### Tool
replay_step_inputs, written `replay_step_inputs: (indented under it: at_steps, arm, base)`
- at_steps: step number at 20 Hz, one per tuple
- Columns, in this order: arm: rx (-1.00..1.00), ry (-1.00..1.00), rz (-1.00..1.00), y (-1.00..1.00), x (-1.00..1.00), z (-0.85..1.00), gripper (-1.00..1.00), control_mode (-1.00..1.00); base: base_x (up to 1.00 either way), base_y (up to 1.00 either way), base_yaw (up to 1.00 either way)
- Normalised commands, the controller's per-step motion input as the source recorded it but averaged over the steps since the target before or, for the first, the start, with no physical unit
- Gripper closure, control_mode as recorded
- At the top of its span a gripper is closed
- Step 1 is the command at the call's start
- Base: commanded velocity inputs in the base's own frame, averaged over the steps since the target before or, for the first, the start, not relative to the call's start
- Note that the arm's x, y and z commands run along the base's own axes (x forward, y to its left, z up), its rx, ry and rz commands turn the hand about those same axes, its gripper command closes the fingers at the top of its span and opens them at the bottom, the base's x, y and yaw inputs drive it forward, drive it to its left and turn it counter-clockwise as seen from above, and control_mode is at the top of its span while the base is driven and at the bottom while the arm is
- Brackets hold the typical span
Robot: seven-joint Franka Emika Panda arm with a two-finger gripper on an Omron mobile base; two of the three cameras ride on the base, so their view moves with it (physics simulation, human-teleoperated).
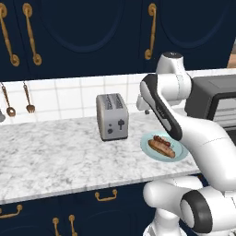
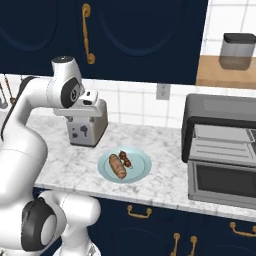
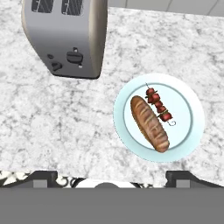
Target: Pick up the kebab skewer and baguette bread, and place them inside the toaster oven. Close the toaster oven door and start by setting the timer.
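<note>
Hovering pincer: the dark two-finger pincer [image 3: 111, 177] hangs high over the white marbled counter [image 3: 57, 127], jaws spread wide, holding nothing.
Skewer: the thin kebab skewer with reddish-brown and dark meat chunks [image 3: 159, 105] lies on the pale blue round plate [image 3: 192, 113], just beside the loaf.
Bread: the short golden-brown baguette bread [image 3: 149, 123] lies on the same plate, alongside the skewer.
Oven: the large dark grey toaster oven [image 2: 220, 150] stands on the counter to the right of the plate, apart from it; its windowed toaster oven door [image 2: 222, 182] hangs open.
Toaster: the silver two-slot toaster [image 1: 112, 116] stands left of the plate.
</note>
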Motion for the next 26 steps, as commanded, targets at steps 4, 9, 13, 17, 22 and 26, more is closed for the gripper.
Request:
replay_step_inputs:
  at_steps: [4,9,13,17,22,26]
  arm:
    - [0.00,0.00,0.00,0.00,0.00,0.00,-1.00,1.00]
    - [0.00,0.00,0.00,0.00,0.00,0.00,-1.00,1.00]
    - [0.00,0.00,0.00,0.00,0.00,0.00,-1.00,1.00]
    - [0.00,0.00,0.00,0.00,0.00,0.00,-1.00,1.00]
    - [0.00,0.00,0.00,0.00,0.00,0.00,-1.00,1.00]
    - [0.00,0.00,0.00,0.00,0.00,0.00,-1.00,1.00]
  base:
    - [0.00,-0.62,0.00]
    - [0.00,-0.60,0.00]
    - [0.03,-0.64,0.00]
    - [0.07,-0.58,0.00]
    - [0.06,-0.11,0.00]
    - [0.00,0.00,0.00]
